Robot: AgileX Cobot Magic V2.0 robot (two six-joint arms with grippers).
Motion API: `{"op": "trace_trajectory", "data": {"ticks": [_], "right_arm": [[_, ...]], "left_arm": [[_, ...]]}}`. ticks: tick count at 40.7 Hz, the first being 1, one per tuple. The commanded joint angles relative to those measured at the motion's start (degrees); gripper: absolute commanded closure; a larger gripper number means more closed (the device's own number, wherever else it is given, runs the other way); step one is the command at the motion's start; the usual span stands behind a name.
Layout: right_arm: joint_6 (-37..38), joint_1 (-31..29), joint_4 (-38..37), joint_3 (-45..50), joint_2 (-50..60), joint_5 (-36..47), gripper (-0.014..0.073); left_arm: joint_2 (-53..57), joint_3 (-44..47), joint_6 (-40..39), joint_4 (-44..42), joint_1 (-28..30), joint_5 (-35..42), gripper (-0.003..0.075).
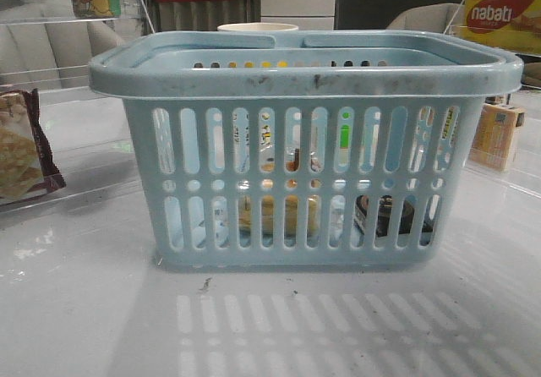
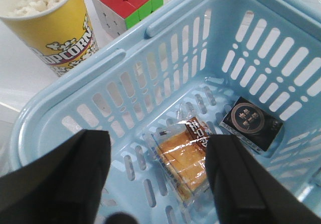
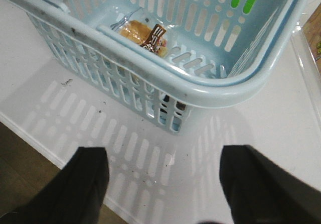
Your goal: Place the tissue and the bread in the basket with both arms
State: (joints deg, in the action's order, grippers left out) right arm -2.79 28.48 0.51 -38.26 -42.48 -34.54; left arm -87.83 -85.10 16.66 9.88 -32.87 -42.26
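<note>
The light-blue basket stands mid-table. The bread, golden-brown in a clear wrapper, lies on its floor. The tissue, a flat pack with a black rounded print, lies beside the bread, a little apart. Both show through the slots in the front view, the bread and the tissue. My left gripper is open and empty above the basket's inside, over the bread. My right gripper is open and empty over the table outside the basket; the bread shows there. Neither gripper shows in the front view.
A yellow popcorn cup and a colour cube stand just beyond the basket. A maroon cracker packet lies at left, a nabati box and a small orange carton at right. The table's edge is near my right gripper.
</note>
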Motion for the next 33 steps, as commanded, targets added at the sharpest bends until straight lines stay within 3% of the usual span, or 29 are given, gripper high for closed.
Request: {"op": "trace_trajectory", "data": {"ticks": [1,22,33], "right_arm": [[-0.30,-0.34,-0.51,-1.52,0.39,3.73,0.0032],[-0.30,-0.34,-0.51,-1.52,0.39,3.73,0.0032],[-0.30,-0.34,-0.51,-1.52,0.39,3.73,0.0032]], "left_arm": [[5.66,0.06,-0.09,0.68,-0.47,2.74,0.0247],[30.65,22.54,-1.97,0.35,-0.23,2.74,0.0247],[43.94,32.27,-11.31,-6.99,1.05,-0.73,0.0247]]}}
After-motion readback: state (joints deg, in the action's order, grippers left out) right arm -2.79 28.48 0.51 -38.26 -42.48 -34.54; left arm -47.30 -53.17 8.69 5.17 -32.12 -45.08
